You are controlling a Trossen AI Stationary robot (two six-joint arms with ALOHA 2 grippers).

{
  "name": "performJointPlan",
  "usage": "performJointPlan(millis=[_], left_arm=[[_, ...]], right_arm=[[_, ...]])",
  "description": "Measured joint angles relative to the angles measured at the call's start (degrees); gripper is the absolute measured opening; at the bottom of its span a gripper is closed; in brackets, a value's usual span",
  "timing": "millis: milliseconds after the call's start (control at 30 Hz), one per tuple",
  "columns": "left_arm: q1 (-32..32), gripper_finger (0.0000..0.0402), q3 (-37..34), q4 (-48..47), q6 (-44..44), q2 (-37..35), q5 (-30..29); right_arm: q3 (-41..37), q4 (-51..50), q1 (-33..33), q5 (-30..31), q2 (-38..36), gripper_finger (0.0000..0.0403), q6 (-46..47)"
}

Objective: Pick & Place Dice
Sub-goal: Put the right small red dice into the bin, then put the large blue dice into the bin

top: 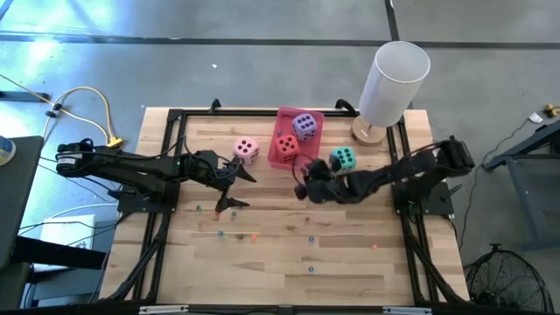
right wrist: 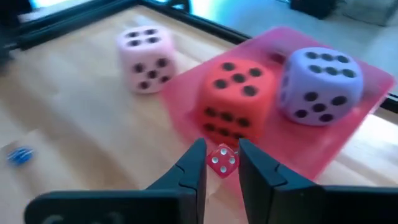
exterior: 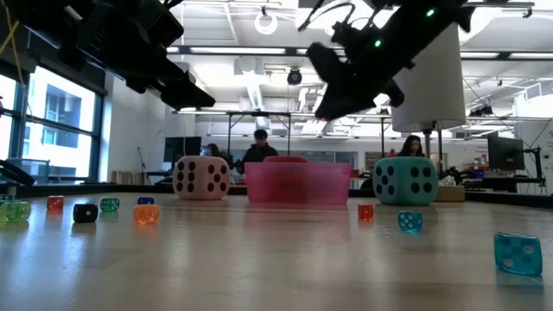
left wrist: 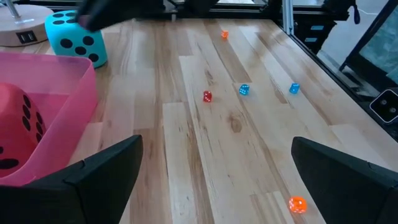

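Right hand point(right wrist: 217, 163) clenched on a small red bead point(right wrist: 222, 160), red die point(right wrist: 238, 99) (in the pink tray point(right wrist: 348, 134)) just beyond

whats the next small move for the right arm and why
Probably carry the small red die pinched in the right gripper forward over the pink tray and release it: it hovers just short of the tray, where the red die and purple die already sit.
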Motion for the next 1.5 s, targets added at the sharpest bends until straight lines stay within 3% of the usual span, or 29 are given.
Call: performJointPlan(millis=[300, 500, 767, 1167, 1500], left_arm=[[0.0, 0.0400, 0.0, 0.0, 0.1, 0.0, 0.0], [0.0, 0.0400, 0.0, -0.4, 0.1, 0.0, 0.0], [0.0, 0.0400, 0.0, -1.9, 0.2, 0.0, 0.0], [0.0, 0.0400, 0.0, -3.0, 0.1, 0.0, 0.0], [0.0, 0.0400, 0.0, -3.0, 0.2, 0.0, 0.0]], right_arm=[[0.0, 0.1, -8.7, -2.7, 0.0, 0.0142, 0.0], [0.0, 0.1, -10.3, -6.0, 0.0, 0.0188, -1.4], [0.0, 5.4, -2.9, -7.5, 0.0, 0.0234, -10.4], [0.0, 2.2, 10.5, -3.3, 0.0, 0.0245, -0.6], [0.0, 2.0, 13.5, -2.8, 0.0, 0.0245, -4.5]])
